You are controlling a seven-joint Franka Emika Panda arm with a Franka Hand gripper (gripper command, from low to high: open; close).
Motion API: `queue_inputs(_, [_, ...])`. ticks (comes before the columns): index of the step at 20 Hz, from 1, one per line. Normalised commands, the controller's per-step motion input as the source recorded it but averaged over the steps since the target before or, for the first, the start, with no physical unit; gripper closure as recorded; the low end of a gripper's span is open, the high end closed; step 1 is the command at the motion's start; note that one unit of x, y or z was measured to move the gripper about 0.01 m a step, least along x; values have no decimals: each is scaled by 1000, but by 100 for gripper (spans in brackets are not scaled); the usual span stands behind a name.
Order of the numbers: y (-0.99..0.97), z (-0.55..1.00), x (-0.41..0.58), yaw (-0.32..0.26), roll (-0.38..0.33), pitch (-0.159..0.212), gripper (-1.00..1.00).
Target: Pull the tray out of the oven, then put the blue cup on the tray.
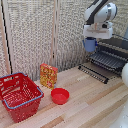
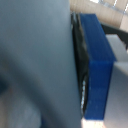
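The blue cup [image 1: 90,45] hangs in the air in my gripper [image 1: 90,40], which is shut on it. It is just off the near corner of the tray [image 1: 107,60], on the exterior view's left of it. The tray, a dark rack of thin bars, sticks out of the oven [image 1: 120,44] over the lowered oven door [image 1: 94,72]. The wrist view is blurred: a grey finger fills most of it beside a narrow strip of the cup's blue.
On the wooden table sit a red bowl [image 1: 60,95], a red plastic basket [image 1: 20,96] at the exterior view's left, and an orange box [image 1: 48,76] standing upright. A white rounded object [image 1: 124,75] shows at the right edge. A slatted screen stands behind.
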Motion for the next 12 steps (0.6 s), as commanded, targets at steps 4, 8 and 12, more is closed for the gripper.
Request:
queue_inputs(4, [-782, 42, 76, -100, 3, 36, 100])
queue_inputs(8, [-455, -62, 86, -5, 0, 0, 100])
queue_inputs(12, [-136, -9, 39, 0, -2, 0, -100])
